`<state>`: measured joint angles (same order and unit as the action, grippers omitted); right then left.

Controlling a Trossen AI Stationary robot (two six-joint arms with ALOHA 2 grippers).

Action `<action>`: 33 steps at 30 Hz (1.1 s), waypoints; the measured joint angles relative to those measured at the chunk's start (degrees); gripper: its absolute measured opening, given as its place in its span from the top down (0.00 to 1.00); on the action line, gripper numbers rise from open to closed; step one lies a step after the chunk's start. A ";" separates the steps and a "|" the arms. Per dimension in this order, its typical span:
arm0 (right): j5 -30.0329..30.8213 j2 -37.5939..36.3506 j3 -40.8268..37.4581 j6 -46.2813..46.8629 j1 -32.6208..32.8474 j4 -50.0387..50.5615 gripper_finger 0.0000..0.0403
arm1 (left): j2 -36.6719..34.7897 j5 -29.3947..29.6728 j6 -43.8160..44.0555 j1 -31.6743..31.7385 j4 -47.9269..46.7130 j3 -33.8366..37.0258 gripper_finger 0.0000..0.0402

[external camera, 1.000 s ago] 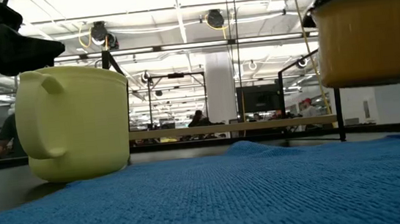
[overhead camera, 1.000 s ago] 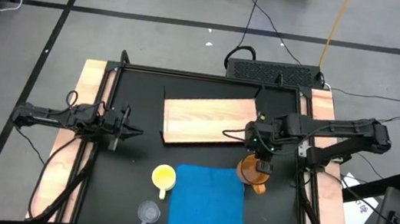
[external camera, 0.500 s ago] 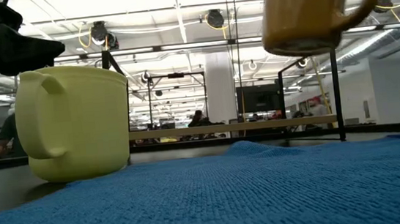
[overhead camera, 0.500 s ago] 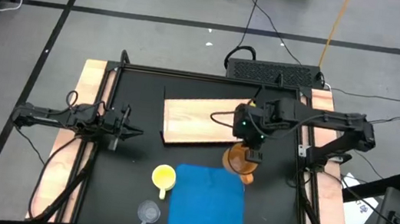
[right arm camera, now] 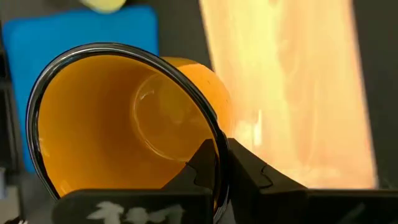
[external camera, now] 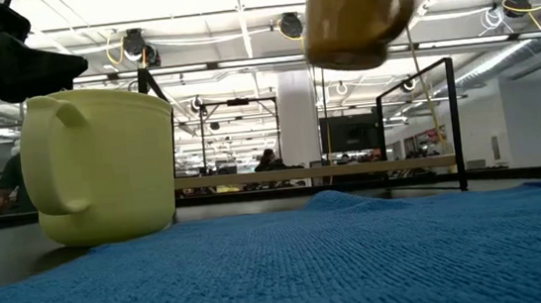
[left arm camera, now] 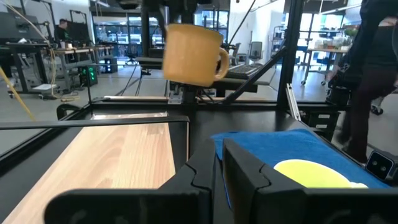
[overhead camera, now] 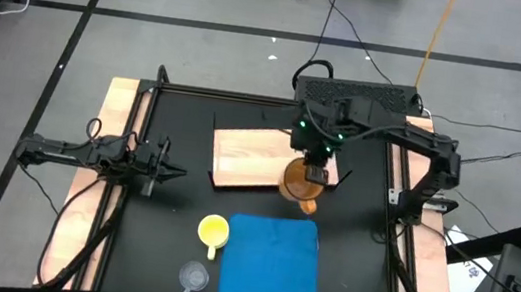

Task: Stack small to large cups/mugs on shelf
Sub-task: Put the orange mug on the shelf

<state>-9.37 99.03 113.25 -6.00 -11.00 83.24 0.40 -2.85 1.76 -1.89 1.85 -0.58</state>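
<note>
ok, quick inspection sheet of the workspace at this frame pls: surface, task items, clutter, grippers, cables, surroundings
Surface: black table, blue mat at front.
Job's things: amber mug held in the air by its rim over the wood shelf's right end; yellow mug at the mat's left edge; clear cup in front of it.
Clutter: nothing seen.
Grippers: right gripper shut on the mug's rim; left gripper waiting at table left.
Cables: cables on the floor behind the table.
Surroundings: people in the room beyond.
</note>
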 joint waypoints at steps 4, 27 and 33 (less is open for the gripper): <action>-0.02 3.93 4.41 -3.80 -2.66 0.64 0.98 | 0.01 0.00 0.00 -0.01 -0.02 0.00 0.92; -9.79 22.22 15.30 -5.00 -11.17 -8.20 0.98 | 0.02 1.70 -0.02 0.00 -0.37 0.00 0.92; -12.10 23.15 15.32 -2.62 -11.04 -12.79 0.98 | 0.01 3.55 -0.04 0.00 -0.35 0.00 0.92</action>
<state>-21.47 122.18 128.57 -8.63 -22.04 70.46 0.42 0.70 1.72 -1.89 1.50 -0.58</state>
